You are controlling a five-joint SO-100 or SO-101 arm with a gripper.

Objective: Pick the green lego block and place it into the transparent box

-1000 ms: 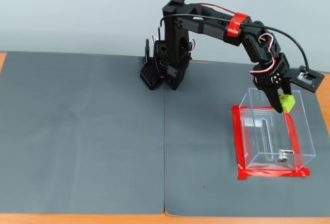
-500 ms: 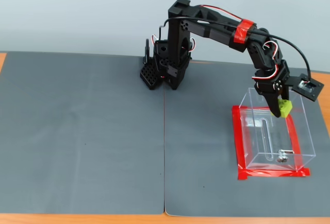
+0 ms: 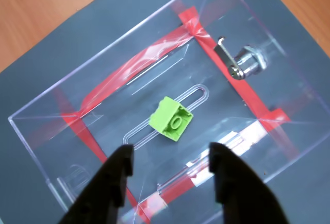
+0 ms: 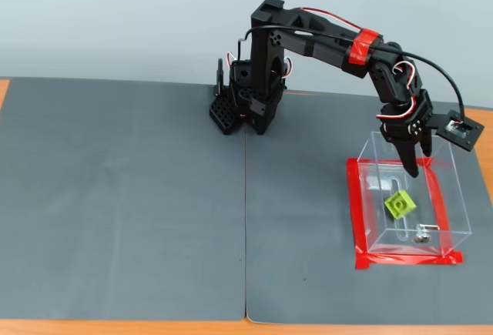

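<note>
The green lego block (image 3: 171, 118) lies tilted on the floor of the transparent box (image 3: 118, 42), near the long slot. In the fixed view the block (image 4: 399, 205) sits in the middle of the box (image 4: 460, 208), which stands at the right of the mat. My gripper (image 3: 171, 154) is open and empty, its two black fingers slightly apart above the box's far end. In the fixed view the gripper (image 4: 416, 162) points down into the box's far end, apart from the block.
Red tape (image 4: 356, 219) borders the box on the grey mat (image 4: 123, 196). A metal lock fitting (image 3: 247, 62) sits on one box wall. The arm's base (image 4: 246, 108) stands at the mat's back centre. Wooden table shows around the mat's edges.
</note>
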